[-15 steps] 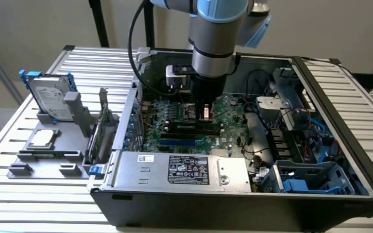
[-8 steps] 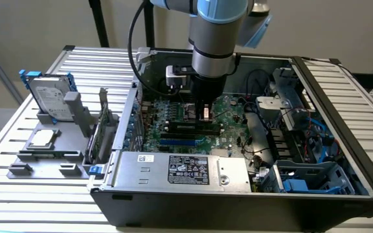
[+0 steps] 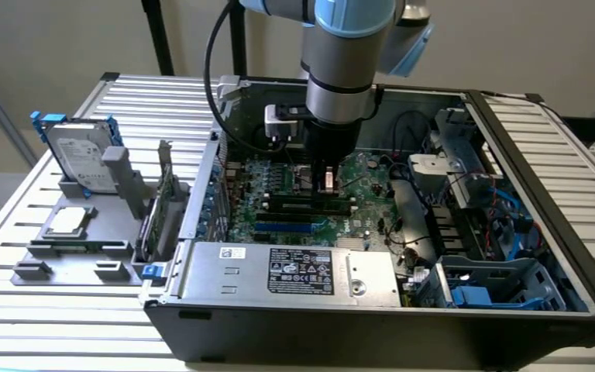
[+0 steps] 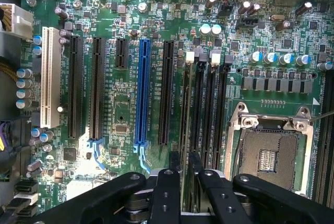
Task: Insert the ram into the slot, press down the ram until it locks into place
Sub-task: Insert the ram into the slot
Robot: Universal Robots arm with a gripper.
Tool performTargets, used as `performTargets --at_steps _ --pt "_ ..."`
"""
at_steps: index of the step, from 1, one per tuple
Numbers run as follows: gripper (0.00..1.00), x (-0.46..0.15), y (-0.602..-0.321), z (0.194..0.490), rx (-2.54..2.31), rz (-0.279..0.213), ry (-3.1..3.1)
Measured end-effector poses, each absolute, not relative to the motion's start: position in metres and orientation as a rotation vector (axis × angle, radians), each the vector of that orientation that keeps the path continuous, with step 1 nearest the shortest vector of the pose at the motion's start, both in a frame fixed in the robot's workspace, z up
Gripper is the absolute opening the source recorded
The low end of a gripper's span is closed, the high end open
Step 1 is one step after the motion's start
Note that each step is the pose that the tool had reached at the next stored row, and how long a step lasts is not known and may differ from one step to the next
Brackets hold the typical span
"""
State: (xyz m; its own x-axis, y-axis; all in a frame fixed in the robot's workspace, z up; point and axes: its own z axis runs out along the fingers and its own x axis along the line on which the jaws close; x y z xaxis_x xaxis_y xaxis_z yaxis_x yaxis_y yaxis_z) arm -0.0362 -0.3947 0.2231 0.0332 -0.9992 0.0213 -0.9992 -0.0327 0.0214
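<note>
Closest to the wrist camera are the two black fingers (image 4: 174,182) of the gripper (image 4: 185,164), drawn close together and pinching the ram (image 4: 186,145), which shows edge-on as a thin green strip between them; the ram runs in line with the slot (image 4: 188,71), the one of four parallel black sockets that lies nearest the blue slot (image 4: 142,88); whether the ram is fully seated or the pale latches have closed I cannot tell; the other three sockets (image 4: 211,109) stand bare just beside it, between it and the metal-framed processor socket (image 4: 271,156); a white slot (image 4: 48,78) lies well apart, beyond several long black ones, all on the green motherboard (image 4: 117,112); in the exterior view the arm (image 3: 339,85) reaches straight down at the centre of the frame into the open computer case (image 3: 545,155), its gripper low over the board; a silver power supply (image 3: 287,267) sits in the lower centre; a hard drive (image 3: 75,155) stands upright in a grey holder (image 3: 70,256) at the exterior view's left, on the slatted table (image 3: 29,333).
</note>
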Motion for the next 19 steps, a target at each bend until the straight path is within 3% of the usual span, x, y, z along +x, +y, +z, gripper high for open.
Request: performTargets --at_steps 19 --pt "0.21 -0.041 -0.395 0.242 2.241 -0.009 -2.168"
